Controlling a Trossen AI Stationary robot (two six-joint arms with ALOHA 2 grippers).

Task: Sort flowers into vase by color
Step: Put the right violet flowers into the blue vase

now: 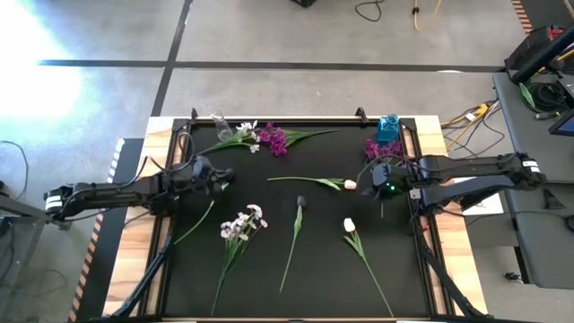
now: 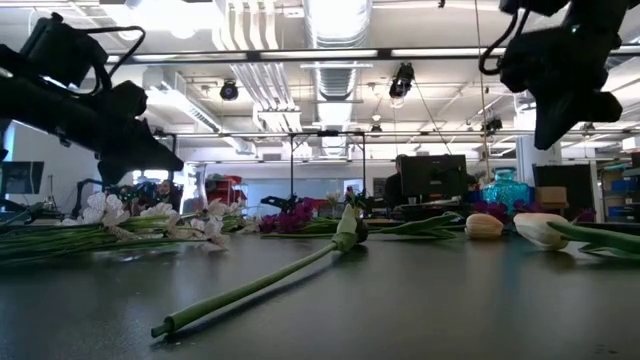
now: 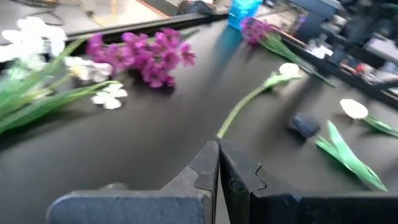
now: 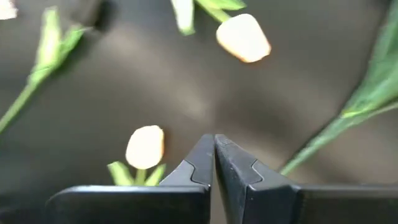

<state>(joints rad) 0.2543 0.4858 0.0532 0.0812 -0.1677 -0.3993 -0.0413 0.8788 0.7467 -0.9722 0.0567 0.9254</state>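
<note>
Flowers lie flat on the black mat [image 1: 269,287]. A white spray [image 1: 244,135] and a magenta spray [image 1: 274,139] lie at the far left, and another magenta spray [image 1: 381,148] lies by the blue vase [image 1: 388,128]. In the middle are a second white spray [image 1: 244,222], a dark tulip [image 1: 300,202] and two cream tulips [image 1: 350,185] [image 1: 349,224]. A clear glass vase [image 1: 218,121] stands at the far left. My left gripper [image 1: 229,177] hovers shut over the mat's left part. My right gripper [image 1: 368,179], also shut, points down above the cream tulip [image 4: 145,147].
Wooden borders [image 1: 134,242] frame the mat on both sides. A loose green stem [image 1: 195,222] lies near the left arm. A cream tulip lies between the two grippers, and flower stems reach to the near edge [image 1: 323,301]. Cables and equipment sit beyond the right edge [image 1: 538,72].
</note>
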